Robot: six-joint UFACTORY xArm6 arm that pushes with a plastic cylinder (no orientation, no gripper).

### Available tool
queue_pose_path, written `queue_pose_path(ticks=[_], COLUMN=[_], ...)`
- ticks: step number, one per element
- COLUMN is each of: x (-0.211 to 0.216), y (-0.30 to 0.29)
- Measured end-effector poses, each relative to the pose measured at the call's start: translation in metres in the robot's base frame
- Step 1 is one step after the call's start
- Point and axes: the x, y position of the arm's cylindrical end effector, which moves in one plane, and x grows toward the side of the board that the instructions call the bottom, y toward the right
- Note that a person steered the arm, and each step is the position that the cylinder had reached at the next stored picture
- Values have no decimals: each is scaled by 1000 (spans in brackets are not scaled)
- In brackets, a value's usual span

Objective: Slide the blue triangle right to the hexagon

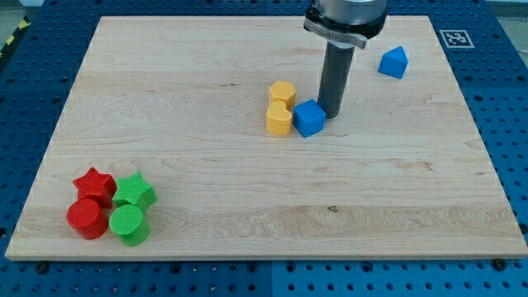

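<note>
The blue triangle (393,62) lies near the view's top right, apart from the other blocks. The yellow hexagon (282,92) sits near the board's middle, well to the triangle's left. My tip (332,112) is down on the board between them, against the right side of a blue cube (308,118). The tip is left of and below the triangle and does not touch it. The rod rises from the tip to the arm's flange at the view's top.
A yellow heart-shaped block (280,119) touches the hexagon from below, and the blue cube sits against its right side. A red star (94,183), red cylinder (86,219), green star (134,191) and green cylinder (129,224) cluster at bottom left. The wooden board (247,214) lies on a blue pegboard.
</note>
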Motion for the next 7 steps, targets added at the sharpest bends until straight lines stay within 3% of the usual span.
queue_pose_path(ticks=[2,5,7], x=[-1,3,-1], y=[56,75,170])
